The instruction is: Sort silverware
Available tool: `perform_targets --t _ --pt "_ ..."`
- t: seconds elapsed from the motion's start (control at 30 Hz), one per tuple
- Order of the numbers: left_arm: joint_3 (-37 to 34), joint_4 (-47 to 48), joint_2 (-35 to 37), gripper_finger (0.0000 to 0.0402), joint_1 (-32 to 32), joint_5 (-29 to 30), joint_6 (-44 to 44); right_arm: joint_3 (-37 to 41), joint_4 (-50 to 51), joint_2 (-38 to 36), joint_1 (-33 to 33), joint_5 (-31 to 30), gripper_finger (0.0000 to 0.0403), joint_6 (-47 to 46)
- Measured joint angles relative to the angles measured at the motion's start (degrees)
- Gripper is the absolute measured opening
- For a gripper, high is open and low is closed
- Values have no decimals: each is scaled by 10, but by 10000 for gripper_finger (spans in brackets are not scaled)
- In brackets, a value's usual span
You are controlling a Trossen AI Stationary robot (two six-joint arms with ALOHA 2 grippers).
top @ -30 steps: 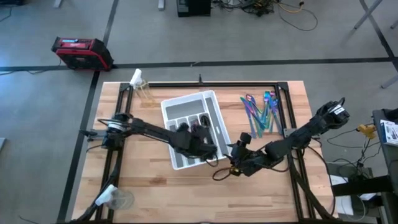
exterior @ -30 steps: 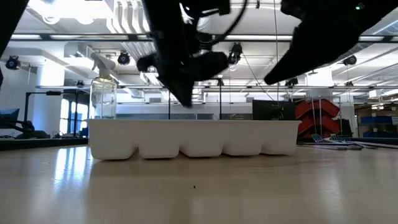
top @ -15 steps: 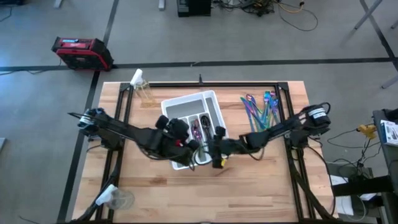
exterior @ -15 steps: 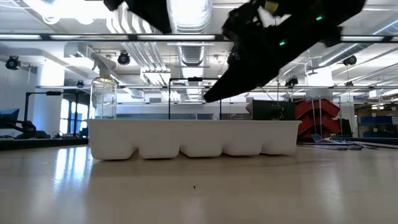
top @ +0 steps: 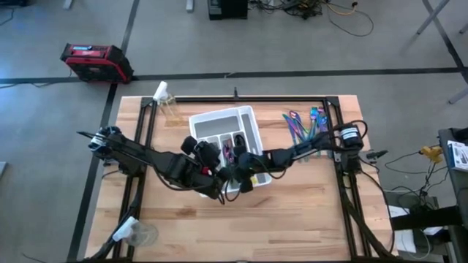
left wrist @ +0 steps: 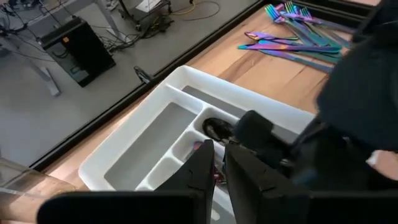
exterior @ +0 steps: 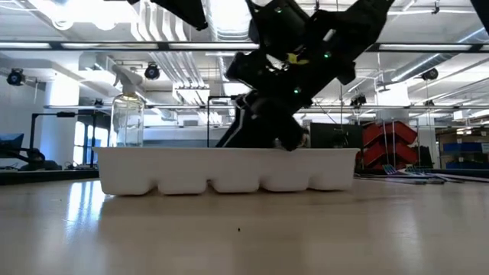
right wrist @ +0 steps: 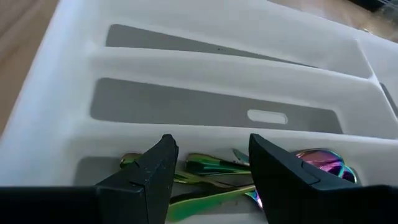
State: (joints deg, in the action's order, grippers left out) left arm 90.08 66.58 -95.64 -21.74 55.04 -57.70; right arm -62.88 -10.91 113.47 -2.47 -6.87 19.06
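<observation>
Right gripper (right wrist: 208,180) open, empty, over tray (right wrist: 56,81) slot holding silverware (right wrist: 211,168); retreat straight up. Left gripper (left wrist: 219,168) nearly closed over tray.

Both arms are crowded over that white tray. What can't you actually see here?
- High view: tray contents, mostly covered by both arms.
- Low view: tray's wall hides what is inside.
- Right wrist view: silverware partly behind the open right gripper.
- Left wrist view: left gripper closed; nothing visible in it.
</observation>
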Motion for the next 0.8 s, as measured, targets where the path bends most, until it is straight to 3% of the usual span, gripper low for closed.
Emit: perform_targets --t 0.13,0.33,0.47,0.8 --pt "-3 1 -1 25 0 -2 0 -36 41 16 12 -7 171 6" --pt "-3 5 7 25 -11 -22 18 -96 231 -3 14 -34 143 0" --pt "-3 10 38 25 -16 -27 40 -140 247 0 20 -36 136 7" --pt "-17 15 134 25 -17 -25 49 -175 279 62 58 -28 189 27"
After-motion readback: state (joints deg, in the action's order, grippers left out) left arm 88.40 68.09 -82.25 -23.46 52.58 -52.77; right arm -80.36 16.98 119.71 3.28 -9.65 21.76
